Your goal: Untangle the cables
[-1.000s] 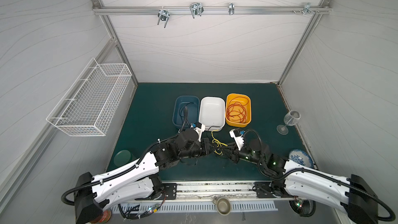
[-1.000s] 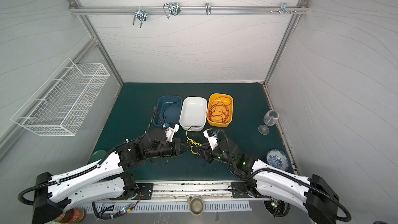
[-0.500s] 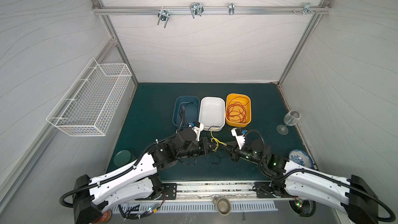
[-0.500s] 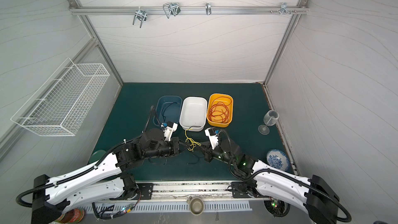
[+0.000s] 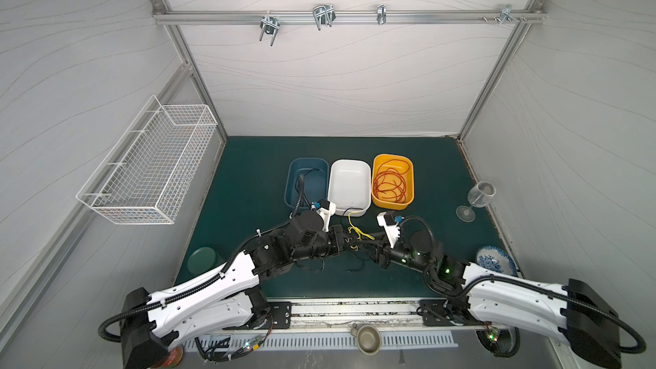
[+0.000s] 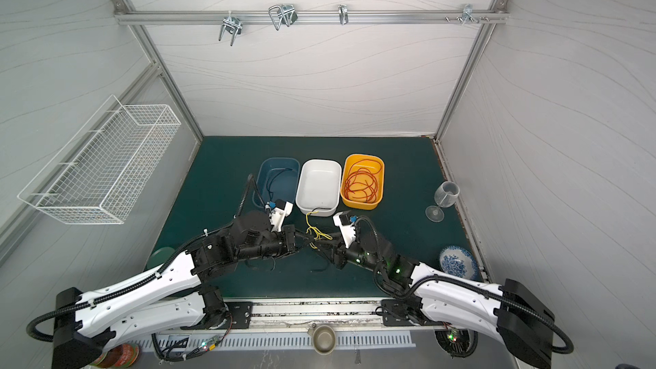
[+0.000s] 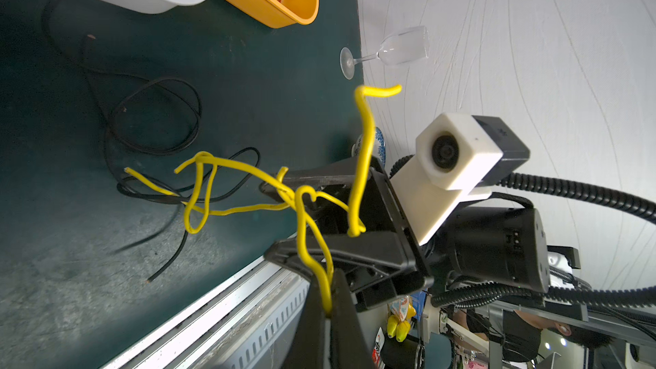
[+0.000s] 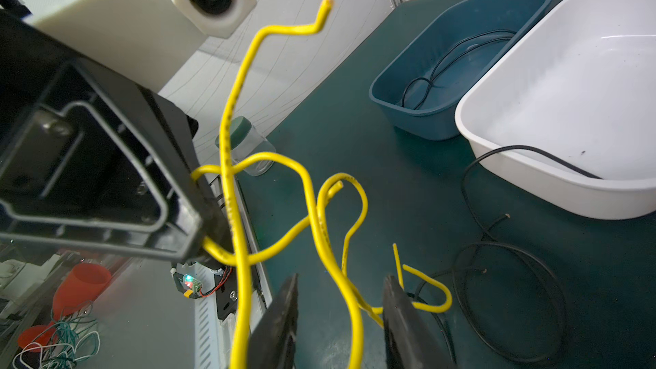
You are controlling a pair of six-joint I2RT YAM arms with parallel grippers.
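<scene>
Between the closed jaws of the left gripper point(image 7: 328, 314), a strand of the yellow cable point(image 8: 242, 278) is clamped. Directly opposite, the right gripper point(image 8: 340, 280) faces it almost tip to tip with its jaws parted. A strand of the same cable runs through that gap, but contact with either finger cannot be confirmed. The yellow cable forms loose, crossing loops between and around both grippers, with one free end standing upward. Below the right gripper, a black cable point(image 8: 521, 147) lies coiled on the green mat point(image 5: 248, 179), and one stretch is draped over the rim of the white bin point(image 5: 349, 172). Beyond both grippers, red cables point(image 5: 388, 186) lie in the orange bin point(image 5: 410, 189), and a second black cable point(image 8: 458, 49) lies in the blue bin point(image 5: 305, 165).
</scene>
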